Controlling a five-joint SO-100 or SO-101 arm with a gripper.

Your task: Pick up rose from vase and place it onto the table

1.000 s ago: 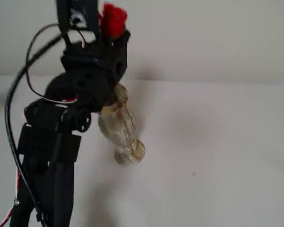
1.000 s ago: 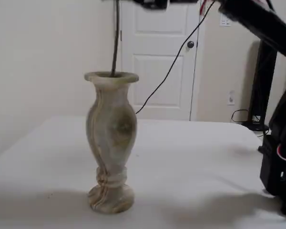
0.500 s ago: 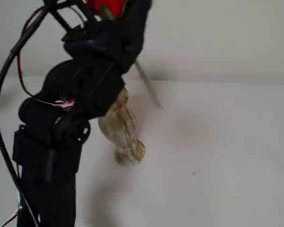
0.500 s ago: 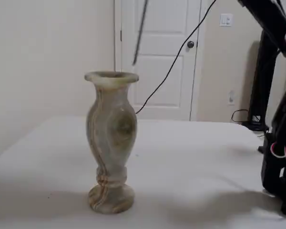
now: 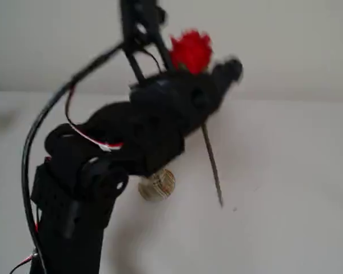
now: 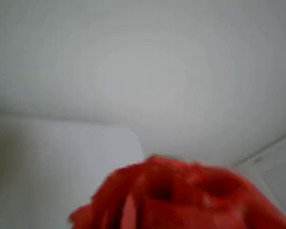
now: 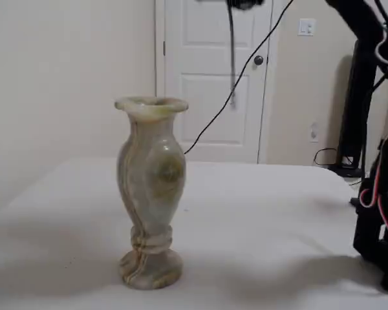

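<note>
1. Hand [image 5: 186, 74] is gripping the rose [image 5: 191, 51] just under the bloom, stem hanging free above the worktop [image 5: 286, 171].
2. Vase [image 7: 150, 191] is standing empty.
3. Step: carrying. Next: lowering the stem flat onto the worktop, clear of the vase, then releasing.

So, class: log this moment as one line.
rose: lifted clear, held by gripper | vase: upright, empty | table: rose not placed yet

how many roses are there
1. The rose is lifted clear of the vase, held up in the gripper above the table. No others visible.
</note>
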